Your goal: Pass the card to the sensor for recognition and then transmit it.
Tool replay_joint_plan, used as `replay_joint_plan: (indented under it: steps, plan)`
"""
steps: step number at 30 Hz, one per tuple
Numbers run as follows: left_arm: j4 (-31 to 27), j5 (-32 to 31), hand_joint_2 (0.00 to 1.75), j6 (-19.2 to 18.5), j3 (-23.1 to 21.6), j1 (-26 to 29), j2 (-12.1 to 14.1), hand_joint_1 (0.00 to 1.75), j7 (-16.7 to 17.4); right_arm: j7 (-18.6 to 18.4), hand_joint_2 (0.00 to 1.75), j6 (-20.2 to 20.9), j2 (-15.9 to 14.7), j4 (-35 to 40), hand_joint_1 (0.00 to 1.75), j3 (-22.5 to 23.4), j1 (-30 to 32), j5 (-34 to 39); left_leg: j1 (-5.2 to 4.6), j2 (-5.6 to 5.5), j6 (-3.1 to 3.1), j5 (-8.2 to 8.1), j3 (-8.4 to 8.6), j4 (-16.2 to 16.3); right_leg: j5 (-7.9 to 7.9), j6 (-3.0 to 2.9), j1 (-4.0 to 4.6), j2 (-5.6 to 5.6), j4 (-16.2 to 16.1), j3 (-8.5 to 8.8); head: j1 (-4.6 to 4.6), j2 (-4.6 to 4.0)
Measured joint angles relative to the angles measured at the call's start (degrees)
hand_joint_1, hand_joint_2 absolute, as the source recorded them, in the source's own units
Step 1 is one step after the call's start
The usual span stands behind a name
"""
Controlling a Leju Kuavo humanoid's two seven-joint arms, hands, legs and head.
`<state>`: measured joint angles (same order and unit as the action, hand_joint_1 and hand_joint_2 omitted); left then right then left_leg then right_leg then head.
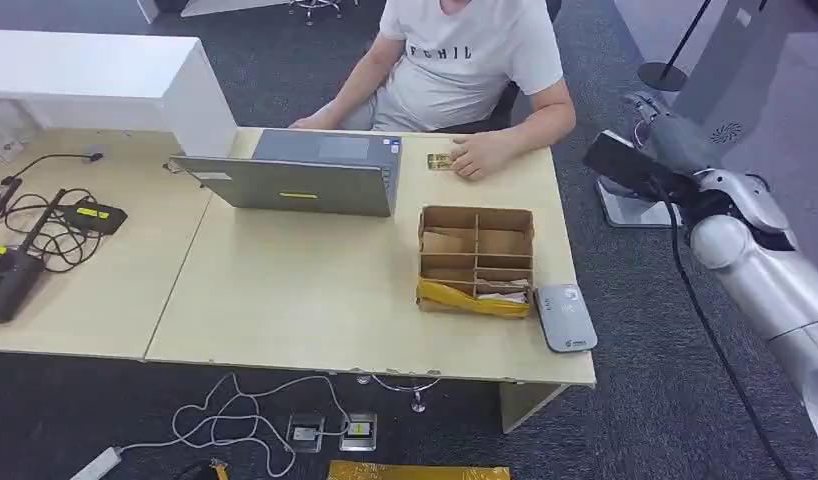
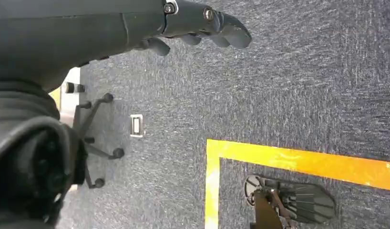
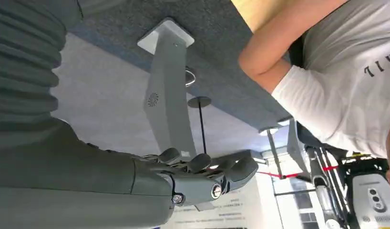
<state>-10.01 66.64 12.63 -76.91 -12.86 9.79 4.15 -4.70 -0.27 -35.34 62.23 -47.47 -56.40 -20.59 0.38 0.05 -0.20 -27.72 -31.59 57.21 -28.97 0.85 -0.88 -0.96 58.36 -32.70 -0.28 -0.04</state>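
Observation:
A small yellowish card [image 1: 440, 162] lies on the far side of the table [image 1: 285, 310], under the fingers of a seated person [image 1: 465, 60] in a white shirt. The grey card sensor [image 1: 565, 317] sits at the table's near right corner, beside a compartmented cardboard box [image 1: 475, 255]. My right arm is raised off the table's right side; its hand [image 1: 653, 120] is in the air, right of the card. In the right wrist view that hand [image 3: 202, 174] has its fingers stretched out and holds nothing. My left hand [image 2: 202, 24] hangs over the carpet, fingers extended and empty.
A grey laptop [image 1: 305, 180] stands open in front of the person. Black devices and cables [image 1: 45, 230] clutter the table's left part. A grey stand with a white base [image 1: 635, 205] rises beside my right hand. Cables [image 1: 235, 420] lie on the floor under the table's front edge.

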Motion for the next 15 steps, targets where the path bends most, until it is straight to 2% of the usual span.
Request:
replay_joint_plan:
  steps: [8,15]
  plan:
    - [0.0,0.4,0.00,0.0,0.0,0.2,0.1,0.00,-0.2,-5.1,1.75,2.0,-5.0,10.0,0.00,-0.1,1.7,2.7,0.00,0.00,0.00,0.00,0.00,0.0,0.00,0.00,0.00,0.03,0.0,-0.01,0.00,0.00]
    - [0.0,1.0,0.00,0.0,0.5,0.3,0.4,0.00,-0.2,-8.5,1.75,-1.4,-10.3,17.2,0.00,-0.6,6.2,6.1,0.00,-0.01,0.00,-0.01,-0.01,0.0,0.00,0.00,0.00,0.00,0.0,0.00,0.00,0.00]
